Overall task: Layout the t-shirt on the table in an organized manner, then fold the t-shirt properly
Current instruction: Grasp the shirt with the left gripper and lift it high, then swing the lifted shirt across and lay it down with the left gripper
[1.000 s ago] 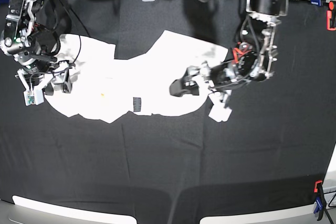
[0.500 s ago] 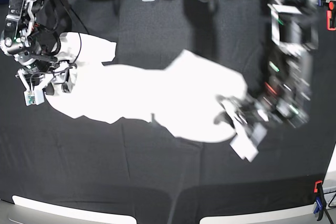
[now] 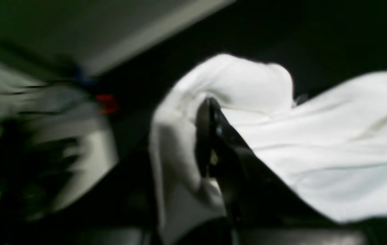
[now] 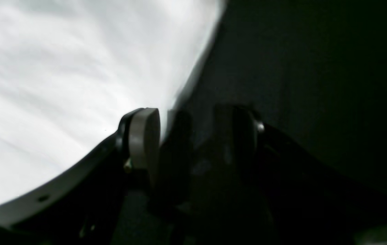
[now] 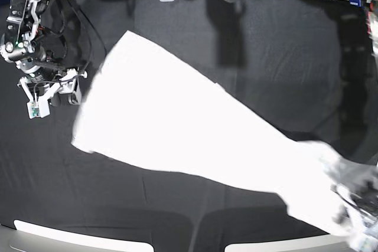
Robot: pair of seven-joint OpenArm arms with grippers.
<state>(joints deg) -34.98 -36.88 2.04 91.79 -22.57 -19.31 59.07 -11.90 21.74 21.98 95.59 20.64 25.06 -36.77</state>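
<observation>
Shirt stretched corner to corner, one arm pulling.

From the left wrist, the left gripper (image 3: 210, 136) has its fingers clamped on a bunched edge of the t-shirt (image 3: 316, 146), cloth trailing off to one side. From the right wrist, the right gripper (image 4: 193, 143) stands with fingers apart on nothing, the white cloth just beside one pad. From the base view, the shirt's long axis runs slantwise across the worktop (image 5: 177, 216), from near the right arm toward the near corner where the left arm grips it.
</observation>
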